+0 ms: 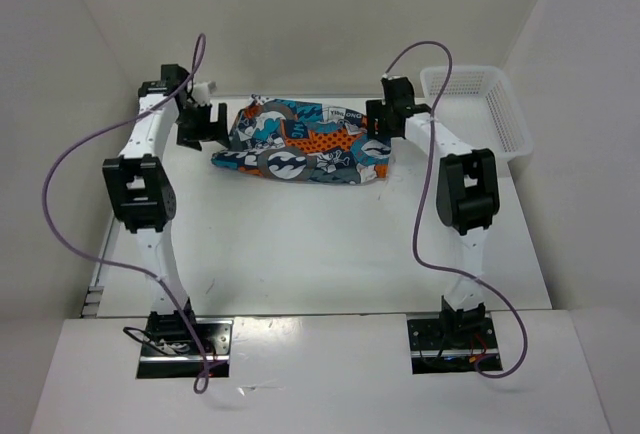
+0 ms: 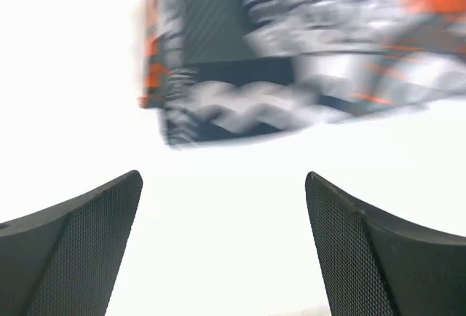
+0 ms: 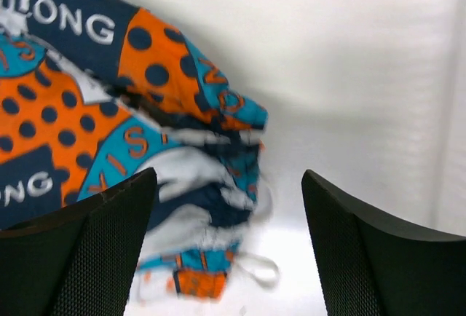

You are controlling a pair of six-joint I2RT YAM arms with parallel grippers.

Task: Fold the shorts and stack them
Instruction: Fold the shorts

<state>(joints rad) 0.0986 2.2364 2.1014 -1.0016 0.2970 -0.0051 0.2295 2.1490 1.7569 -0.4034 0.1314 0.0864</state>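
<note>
Your left fingers (image 2: pixel 87 243) are spread wide with nothing between them but bare white bench (image 1: pixel 300 254); they hold nothing and touch nothing, and in the left wrist view the shorts (image 2: pixel 291 46) lie just beyond the tips, too blurred to read any detail. Your right fingers (image 3: pixel 364 243) are also spread wide and grip nothing; the end of the shorts (image 3: pixel 145 112) sits partly in the gap, close against the finger on the left of that view, though you cannot tell whether cloth and finger touch. From the top camera the left fingers (image 1: pixel 200 124) hang just beside the left end of the shorts (image 1: pixel 300 144) and the right fingers (image 1: pixel 380 119) just beside the right end. The shorts lie on the far middle of the bench as one wide, rumpled bundle between the two arms. The right wrist view shows orange panels with dark dots, teal bands, a navy patch with white lettering, and crumpled layers at the edge, with a thin white loop trailing out below. A white basket (image 1: pixel 480 104) stands at the far right, apart from the shorts
</note>
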